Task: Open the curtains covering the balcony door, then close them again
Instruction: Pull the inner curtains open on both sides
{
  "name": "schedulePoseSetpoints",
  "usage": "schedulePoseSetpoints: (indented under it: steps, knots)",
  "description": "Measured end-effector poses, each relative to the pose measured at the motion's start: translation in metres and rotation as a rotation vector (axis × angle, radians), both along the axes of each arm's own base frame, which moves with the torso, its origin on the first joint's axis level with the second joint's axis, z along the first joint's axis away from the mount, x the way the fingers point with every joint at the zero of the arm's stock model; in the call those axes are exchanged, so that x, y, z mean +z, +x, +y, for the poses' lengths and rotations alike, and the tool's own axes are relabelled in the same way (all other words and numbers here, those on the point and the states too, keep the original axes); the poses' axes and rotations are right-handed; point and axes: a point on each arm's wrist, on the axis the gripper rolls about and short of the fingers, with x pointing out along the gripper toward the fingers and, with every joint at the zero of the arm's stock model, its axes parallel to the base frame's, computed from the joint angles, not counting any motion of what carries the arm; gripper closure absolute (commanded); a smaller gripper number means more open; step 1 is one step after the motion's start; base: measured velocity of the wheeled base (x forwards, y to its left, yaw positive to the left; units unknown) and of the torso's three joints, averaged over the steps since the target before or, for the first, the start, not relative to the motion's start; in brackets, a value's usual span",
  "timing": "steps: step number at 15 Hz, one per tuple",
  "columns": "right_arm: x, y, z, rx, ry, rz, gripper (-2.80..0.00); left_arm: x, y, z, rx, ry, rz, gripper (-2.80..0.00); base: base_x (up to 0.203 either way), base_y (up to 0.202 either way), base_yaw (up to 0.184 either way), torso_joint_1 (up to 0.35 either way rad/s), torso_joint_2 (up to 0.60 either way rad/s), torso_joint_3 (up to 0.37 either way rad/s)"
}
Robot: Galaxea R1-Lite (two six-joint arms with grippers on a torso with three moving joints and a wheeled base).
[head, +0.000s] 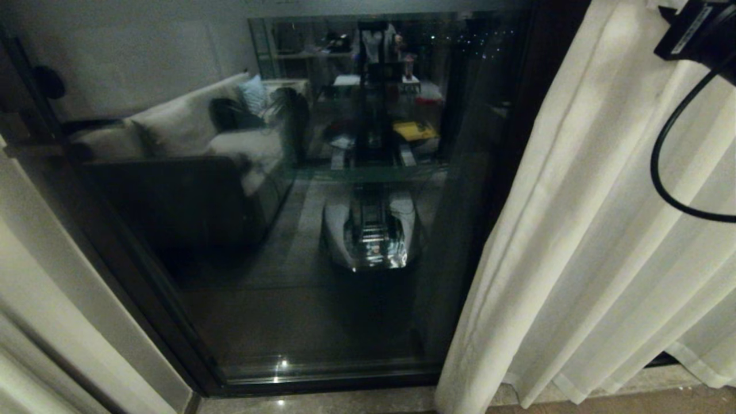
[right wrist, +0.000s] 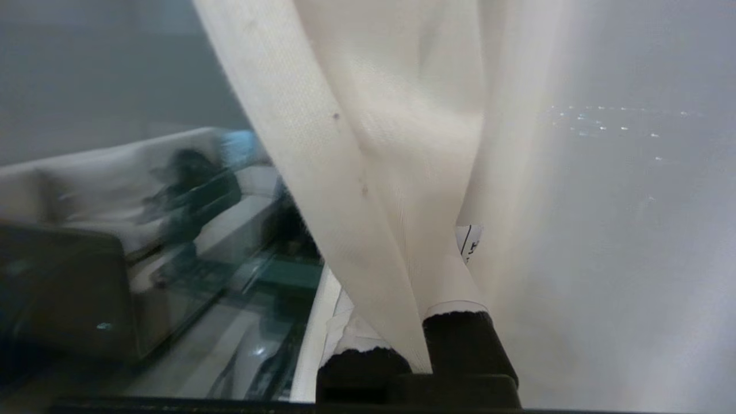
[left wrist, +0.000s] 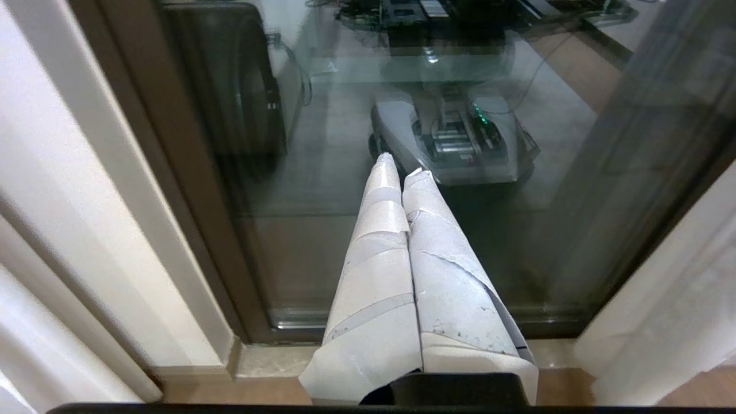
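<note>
The balcony door (head: 345,299) shows as a dark-framed glass pane, uncovered in the middle of the head view. One cream pleated curtain (head: 581,230) hangs bunched at its right side, and another panel (head: 34,299) hangs at the left edge. My right gripper (right wrist: 414,287) is shut on a fold at the right curtain's (right wrist: 374,115) edge, the fabric running between its taped fingers (right wrist: 454,299). My left gripper (left wrist: 402,167) is shut on nothing and hangs low in front of the glass (left wrist: 299,241), pointing at the door's bottom.
The glass reflects a sofa and my own base. A pale stone sill (head: 345,401) runs along the door's foot. A black cable (head: 661,172) loops from my right wrist (head: 696,31) in front of the right curtain. Wood floor (head: 632,402) lies below that curtain.
</note>
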Motion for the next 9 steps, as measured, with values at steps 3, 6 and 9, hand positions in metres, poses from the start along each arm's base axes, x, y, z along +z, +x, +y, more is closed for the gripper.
schedulePoseSetpoints:
  steps: [3, 6, 9]
  knots:
    - [-0.0003, 0.0005, 0.0005, 0.002, 0.0, 0.0, 0.0, 0.0, 0.0, 0.0, -0.001, 0.0, 0.0, 0.0, 0.0, -0.188, 0.002, 0.0, 0.0, 0.003]
    - [-0.0015, 0.0024, -0.0005, -0.001, 0.005, 0.005, 0.0, 0.0, 0.0, 0.0, 0.0, 0.0, 0.0, 0.0, 0.0, -0.189, 0.002, 0.002, 0.0, 0.004]
    - [-0.0008, 0.0026, -0.0012, 0.002, 0.018, -0.003, 0.0, 0.0, 0.0, 0.0, -0.001, 0.0, 0.0, 0.0, 0.0, -0.191, 0.001, -0.001, 0.0, 0.003]
